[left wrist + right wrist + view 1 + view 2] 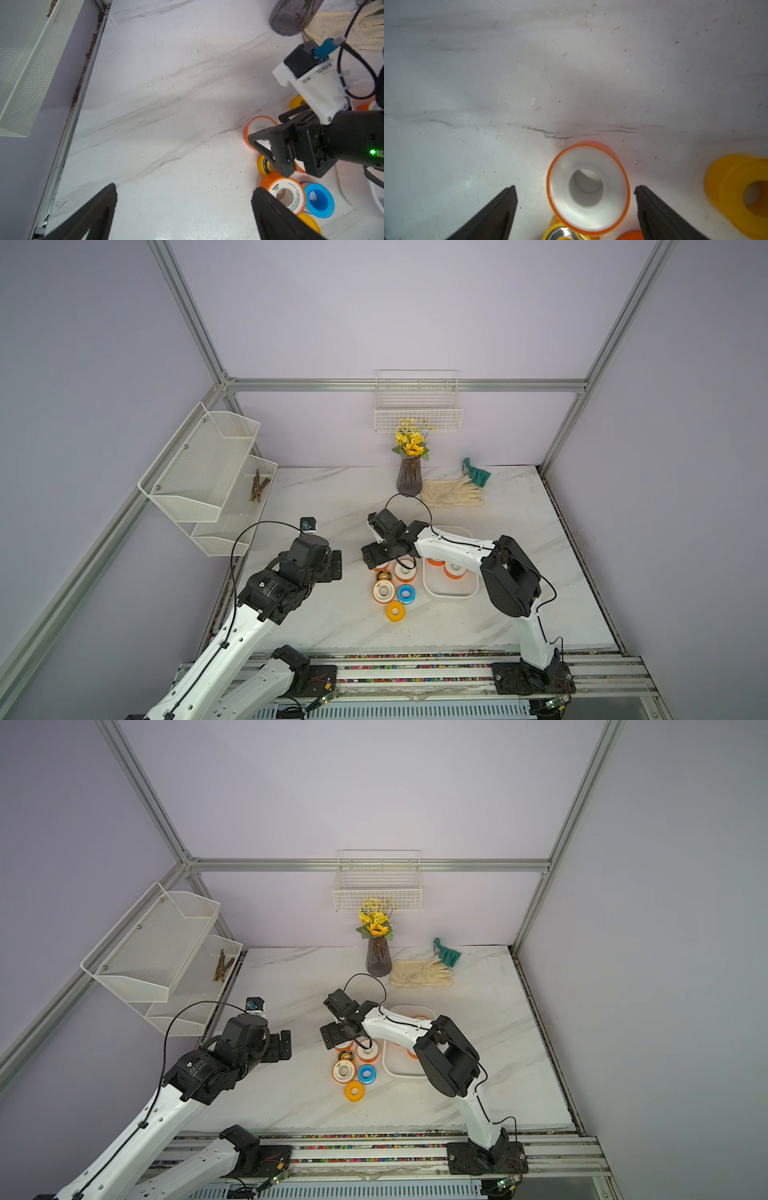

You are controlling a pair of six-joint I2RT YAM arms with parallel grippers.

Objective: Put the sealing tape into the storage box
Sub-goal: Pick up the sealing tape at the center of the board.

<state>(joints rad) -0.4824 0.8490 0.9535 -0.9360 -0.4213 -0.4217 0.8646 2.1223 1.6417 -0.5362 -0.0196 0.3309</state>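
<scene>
Several sealing tape spools lie loose on the marble table: an orange-white one (383, 591), a blue one (406, 594), a yellow one (395, 611), a black-yellow one (383, 575) and another orange-white one (405, 571). The white storage box (451, 595) stands just right of them with at least three orange spools (454, 570) inside. My right gripper (574, 187) hangs open over the far end of the cluster. An upright orange-white spool (612, 187) sits between its fingertips, untouched. My left gripper (184, 187) is open and empty, left of the cluster.
A vase of yellow flowers (409, 481) and cream gloves (453, 491) lie behind the spools. White mesh shelves (208, 472) hang on the left wall, and a wire basket (417, 406) hangs on the back wall. Another yellow spool (737, 193) lies beside the right fingers.
</scene>
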